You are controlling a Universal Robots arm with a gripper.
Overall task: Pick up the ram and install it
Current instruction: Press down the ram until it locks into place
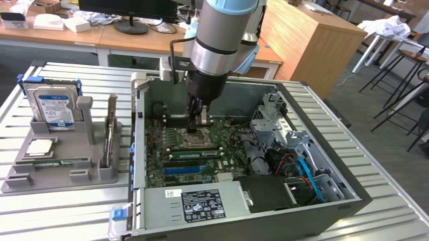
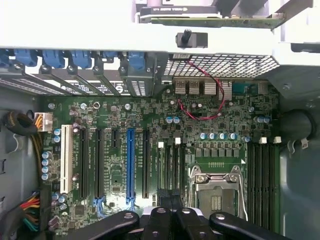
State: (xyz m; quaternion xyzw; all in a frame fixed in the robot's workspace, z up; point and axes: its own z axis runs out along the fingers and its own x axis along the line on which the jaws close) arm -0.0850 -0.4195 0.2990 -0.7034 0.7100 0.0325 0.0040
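Observation:
My gripper (image 1: pixel 201 122) hangs inside the open computer case (image 1: pixel 348 198), just above the motherboard (image 1: pixel 201 163) beside the processor socket (image 1: pixel 194 138). In the wrist view the gripper (image 2: pixel 170 196) is shut, with nothing visibly between its black fingers (image 2: pixel 159 216). It sits over the dark memory slots (image 2: pixel 170 165), between the expansion slots and the socket (image 2: pixel 216 192). The ram (image 1: pixel 109 134), a thin stick, lies in a slot at the front of the grey holder (image 1: pixel 64 173) at the exterior view's left, well apart from the gripper.
The grey holder also carries an upright hard drive (image 1: pixel 54 105) and a square silver chip (image 1: pixel 40 146). Inside the case sit a power supply (image 1: pixel 194 203), drive cages (image 1: pixel 278 123) and red and blue cables (image 1: pixel 302 168). Desks and stools stand behind the slatted table (image 1: pixel 47 211).

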